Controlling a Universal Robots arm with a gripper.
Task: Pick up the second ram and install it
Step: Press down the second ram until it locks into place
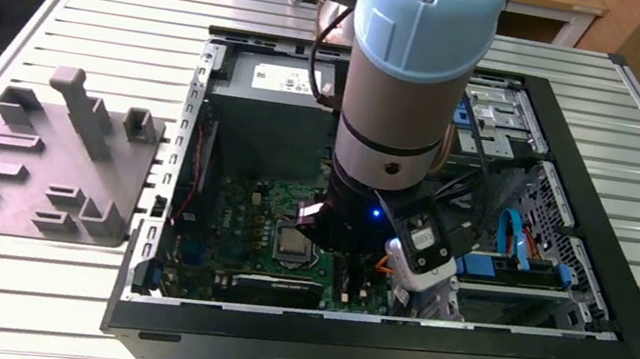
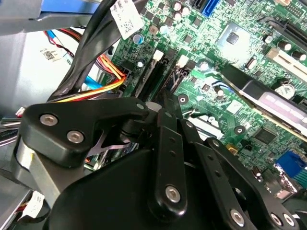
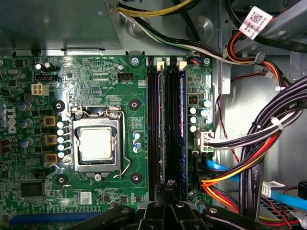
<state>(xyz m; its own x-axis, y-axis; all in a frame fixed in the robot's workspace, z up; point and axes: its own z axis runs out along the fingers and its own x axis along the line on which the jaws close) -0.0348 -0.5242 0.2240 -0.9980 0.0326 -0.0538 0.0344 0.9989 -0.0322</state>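
Observation:
My gripper [image 3: 169, 186] is down inside the open computer case [image 1: 612, 284], over the green motherboard [image 3: 96, 81]. Its fingers are shut to a narrow tip at one end of the black memory slots. In line with that tip a thin dark stick, the second ram [image 3: 169, 120], stands edge-on in a slot. I cannot tell whether the fingertips touch it. Another stick [image 3: 183, 120] with a blue-green edge stands in the slot beside it. In the second wrist view the gripper [image 2: 163, 108] points at the same slots [image 2: 153, 72]. The exterior view has the gripper [image 1: 330, 239] low over the board.
The processor socket [image 3: 96, 143] lies beside the slots. Bundled black, red, orange and blue cables [image 3: 249, 158] crowd the other side. A grey plastic block with upright posts [image 1: 46, 160] rests on the slatted table at the exterior view's left of the case.

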